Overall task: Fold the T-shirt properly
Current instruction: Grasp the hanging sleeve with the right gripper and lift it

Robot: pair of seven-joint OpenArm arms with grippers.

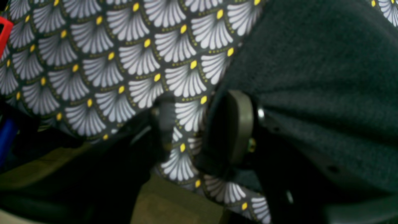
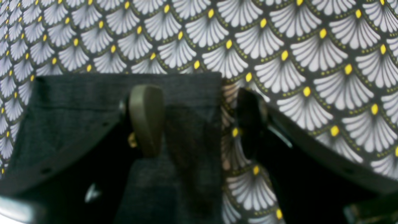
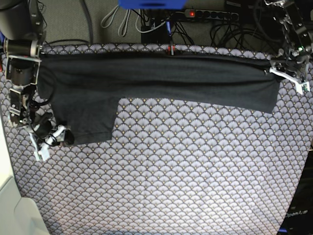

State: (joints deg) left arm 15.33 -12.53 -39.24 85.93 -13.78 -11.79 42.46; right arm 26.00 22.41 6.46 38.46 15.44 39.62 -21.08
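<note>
The dark T-shirt (image 3: 156,78) lies folded into a long band across the far part of the table, one sleeve (image 3: 90,122) hanging toward the front at the left. At that sleeve's lower corner, my right gripper (image 3: 49,139) rests low on the table. In the right wrist view the right gripper (image 2: 199,124) is open, and the sleeve (image 2: 93,102) reaches in between its fingers up to its straight edge. My left gripper (image 3: 288,73) sits at the shirt's right end. In the left wrist view the left gripper (image 1: 199,130) is open beside the T-shirt (image 1: 311,77), with patterned cloth showing between its fingers.
A grey scallop-print cloth (image 3: 171,171) covers the whole table. Behind the table's far edge lie a power strip (image 3: 210,14), cables and a blue object (image 3: 151,4). A red piece (image 1: 4,31) shows at the left border of the left wrist view.
</note>
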